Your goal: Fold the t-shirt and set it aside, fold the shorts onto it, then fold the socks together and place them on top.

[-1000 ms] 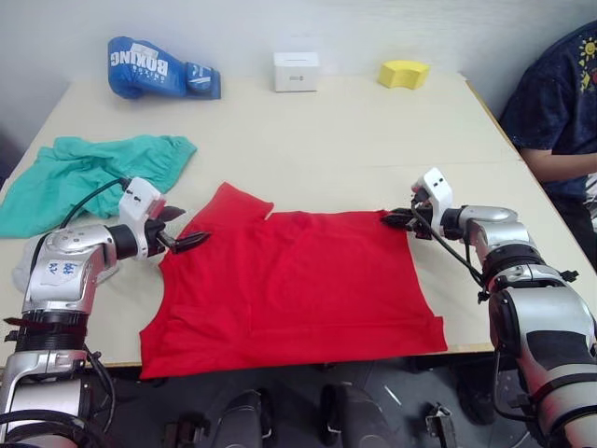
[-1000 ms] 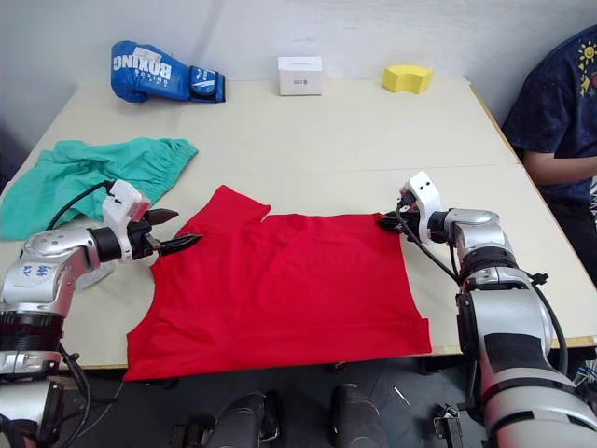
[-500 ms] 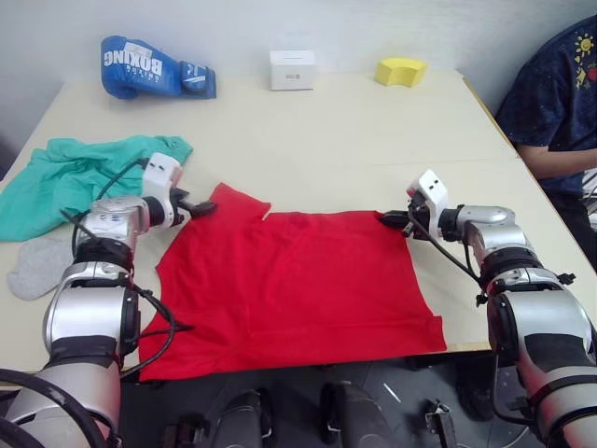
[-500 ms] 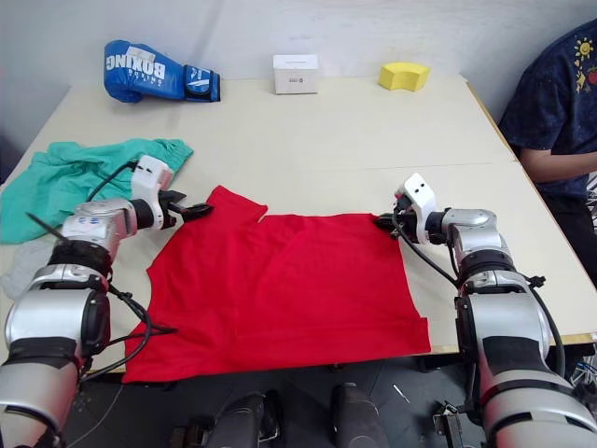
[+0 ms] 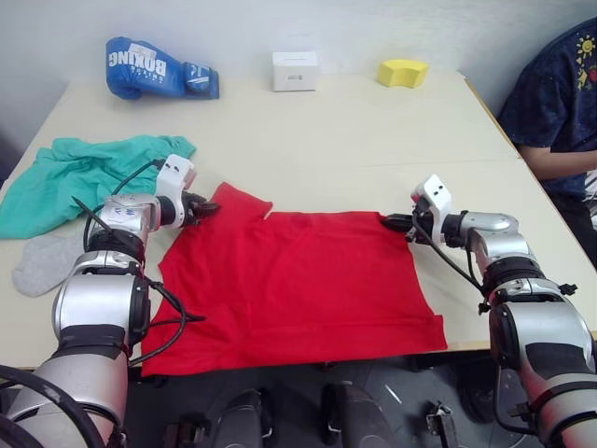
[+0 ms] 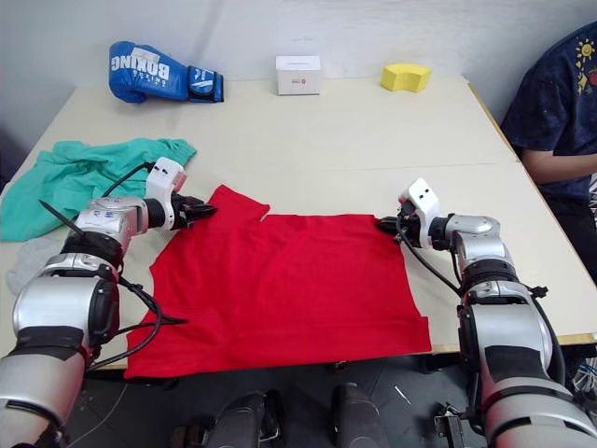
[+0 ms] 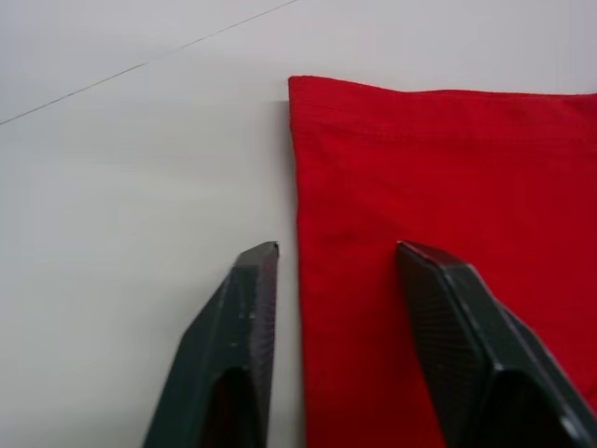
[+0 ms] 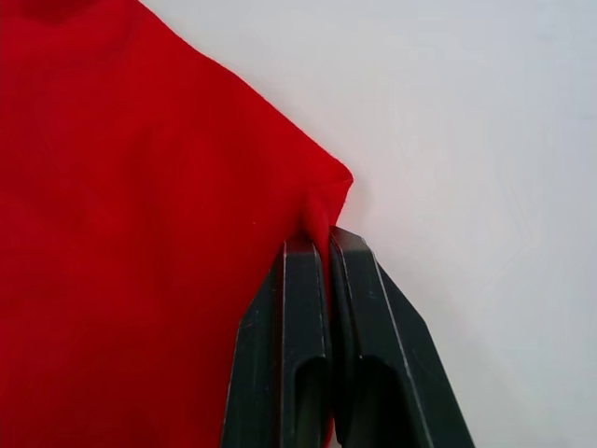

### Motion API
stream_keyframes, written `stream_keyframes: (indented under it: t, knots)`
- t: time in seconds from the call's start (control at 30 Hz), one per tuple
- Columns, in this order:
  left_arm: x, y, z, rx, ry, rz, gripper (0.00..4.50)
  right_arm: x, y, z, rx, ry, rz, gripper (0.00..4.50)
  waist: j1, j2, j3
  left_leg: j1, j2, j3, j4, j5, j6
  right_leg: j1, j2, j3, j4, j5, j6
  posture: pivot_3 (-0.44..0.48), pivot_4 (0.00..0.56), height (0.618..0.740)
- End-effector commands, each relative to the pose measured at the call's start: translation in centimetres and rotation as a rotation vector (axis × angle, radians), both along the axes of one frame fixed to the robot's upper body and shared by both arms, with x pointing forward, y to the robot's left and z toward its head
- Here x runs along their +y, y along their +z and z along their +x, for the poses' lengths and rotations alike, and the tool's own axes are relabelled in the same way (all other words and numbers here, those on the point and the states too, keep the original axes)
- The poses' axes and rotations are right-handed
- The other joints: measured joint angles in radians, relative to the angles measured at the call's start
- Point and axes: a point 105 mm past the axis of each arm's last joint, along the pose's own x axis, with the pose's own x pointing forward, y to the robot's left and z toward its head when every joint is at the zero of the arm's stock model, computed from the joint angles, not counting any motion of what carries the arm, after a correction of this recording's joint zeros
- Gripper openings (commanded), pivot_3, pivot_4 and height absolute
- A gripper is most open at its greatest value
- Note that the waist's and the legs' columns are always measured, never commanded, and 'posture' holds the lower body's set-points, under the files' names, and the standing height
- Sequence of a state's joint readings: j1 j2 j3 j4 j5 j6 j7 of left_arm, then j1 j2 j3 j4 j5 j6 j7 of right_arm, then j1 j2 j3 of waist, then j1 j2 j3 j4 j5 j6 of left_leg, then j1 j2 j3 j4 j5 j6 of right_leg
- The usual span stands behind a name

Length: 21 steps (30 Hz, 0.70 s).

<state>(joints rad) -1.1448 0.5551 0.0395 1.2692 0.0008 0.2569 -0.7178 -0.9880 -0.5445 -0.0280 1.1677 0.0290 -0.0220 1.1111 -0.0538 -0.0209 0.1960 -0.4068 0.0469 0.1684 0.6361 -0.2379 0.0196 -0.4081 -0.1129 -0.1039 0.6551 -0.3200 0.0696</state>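
We see even, bright, diffuse light on the pale beige tabletop (image 5: 373,131); shadows are faint and soft. No glare. The black fingers (image 7: 244,355) look slightly soft close up.

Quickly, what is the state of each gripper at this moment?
Left gripper: open, its fingers straddling the edge of the t-shirt, nothing gripped.
Right gripper: shut on a corner of the t-shirt.
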Motion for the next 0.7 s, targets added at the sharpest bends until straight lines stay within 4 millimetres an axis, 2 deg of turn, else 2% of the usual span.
stream_keyframes:
  t: [0.03, 0.13, 0.23, 0.37, 0.7]
  knots:
    - [-0.4, -0.8, -0.3, 0.027, -0.012, -0.045, 0.98, -0.9, 0.8, -0.2, -0.03, -0.006, 0.003, 0.0, 0.0, 0.0, 0.0, 0.0, 0.0, 0.0, 0.0, 0.0, 0.0, 0.0, 0.0, 0.0, 0.0, 0.0, 0.0, 0.0, 0.15, 0.74]
    - [0.1, -0.1, 0.0, -0.016, 0.031, -0.102, 0.03, -1.1, 0.9, -0.2, -0.038, -0.009, 0.007, 0.0, -0.001, 0.0, 0.0, 0.0, 0.0, 0.0, 0.0, 0.0, 0.0, 0.0, 0.0, 0.0, 0.0, 0.0, 0.0, 0.0, 0.15, 0.74]
    - [0.9, -0.1, -0.1, -0.038, 0.047, -0.072, 0.03, -1.1, 1.4, -0.1, -0.049, -0.011, 0.03, 0.0, -0.001, 0.0, 0.0, 0.0, 0.0, 0.0, 0.0, 0.0, 0.0, -0.001, 0.0, 0.0, 0.0, 0.0, 0.0, 0.0, 0.15, 0.74]
    - [1.0, 0.9, -0.2, -0.071, 0.02, -0.099, 0.03, -1.3, 2.3, -0.1, -0.062, -0.006, 0.053, 0.0, -0.002, 0.0, 0.0, 0.0, 0.0, 0.0, 0.0, 0.0, 0.0, -0.001, 0.0, 0.0, 0.001, 0.0, 0.0, 0.0, 0.15, 0.74]
    - [2.1, 5.3, -0.8, -0.18, -0.056, -0.189, 0.03, -2.7, 5.9, -0.9, -0.112, 0.027, 0.154, 0.0, -0.003, -0.001, 0.0, -0.002, 0.0, 0.001, 0.0, 0.0, 0.0, -0.003, 0.001, 0.0, 0.001, 0.0, 0.0, 0.0, 0.15, 0.74]
